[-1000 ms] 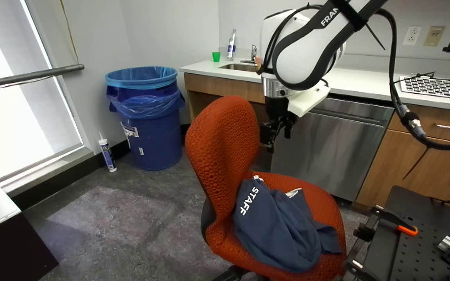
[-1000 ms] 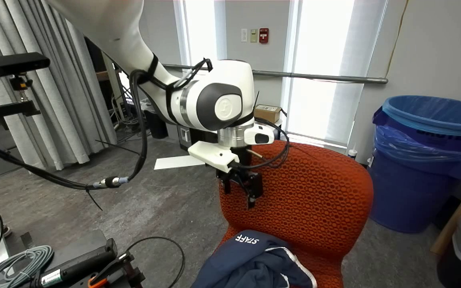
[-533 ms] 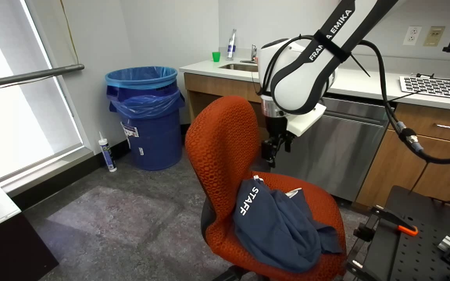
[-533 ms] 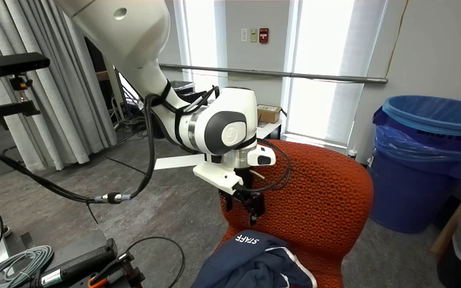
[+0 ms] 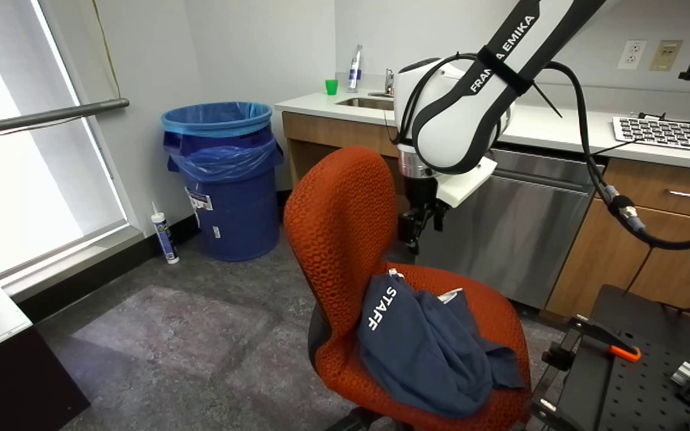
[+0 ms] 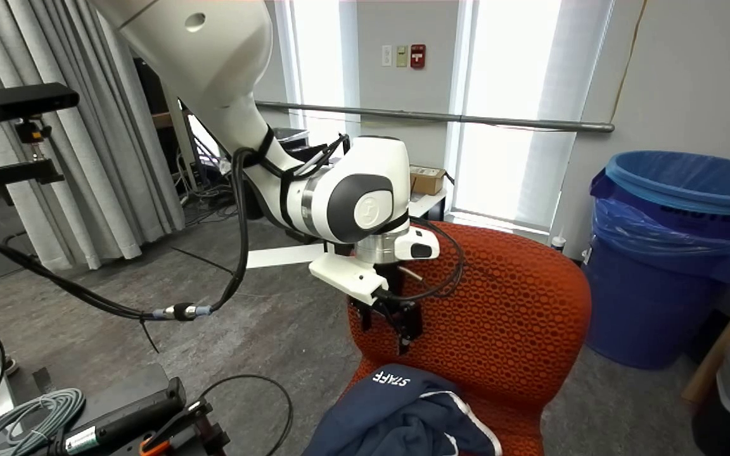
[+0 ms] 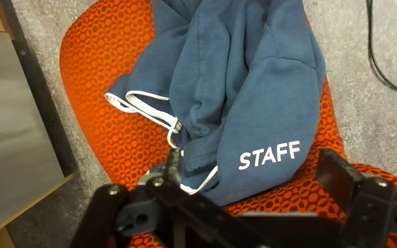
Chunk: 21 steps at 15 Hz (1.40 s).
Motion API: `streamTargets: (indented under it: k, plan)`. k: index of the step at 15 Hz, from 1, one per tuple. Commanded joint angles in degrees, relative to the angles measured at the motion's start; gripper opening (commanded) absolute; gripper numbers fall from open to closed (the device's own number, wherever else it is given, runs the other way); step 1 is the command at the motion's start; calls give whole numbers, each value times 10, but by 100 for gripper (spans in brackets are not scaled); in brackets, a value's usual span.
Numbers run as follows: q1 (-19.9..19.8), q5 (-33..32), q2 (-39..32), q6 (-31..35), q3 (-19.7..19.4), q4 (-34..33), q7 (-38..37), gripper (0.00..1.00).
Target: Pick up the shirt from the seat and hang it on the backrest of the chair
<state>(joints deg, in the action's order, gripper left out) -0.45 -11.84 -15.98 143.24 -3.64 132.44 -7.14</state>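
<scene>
Plainly spread, the end effector [image 7: 252, 164] hangs above and apart from the shirt [image 7: 233, 96], which lies bunched on the seat [image 7: 95, 69], its STAFF lettering [image 7: 269, 155] toward the back edge near the backrest [image 5: 345, 233]. Beyond, a green cup [image 5: 331, 87] stands near the worktop [image 5: 312, 106] edge closest to a blue bin [image 5: 237, 203].

I've got the window [image 5: 33, 179] blown out L of the blue bin [image 5: 234, 206], w/ flr [image 5: 156, 320] lit pale in front of bin.
</scene>
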Motion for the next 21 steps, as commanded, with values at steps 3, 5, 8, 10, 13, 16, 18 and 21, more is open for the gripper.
streamTargets:
  k: [3, 5, 8, 10, 13, 16, 18, 21]
  plan:
    - [4, 0, -13, 17, -4, -5, -3, 100]
    - [7, -11, -41, 39, -8, -13, -13, 100]
    - [20, -29, -102, 91, -23, -30, -32, 100]
    - [37, -37, -145, 119, -43, -45, -50, 100]
    - [69, -43, -215, 141, -76, -83, -80, 100]
    - [93, -30, -271, 143, -94, -126, -89, 100]
    - [106, -21, -303, 140, -94, -160, -98, 100]
    - [114, -6, -349, 131, -91, -214, -108, 100]
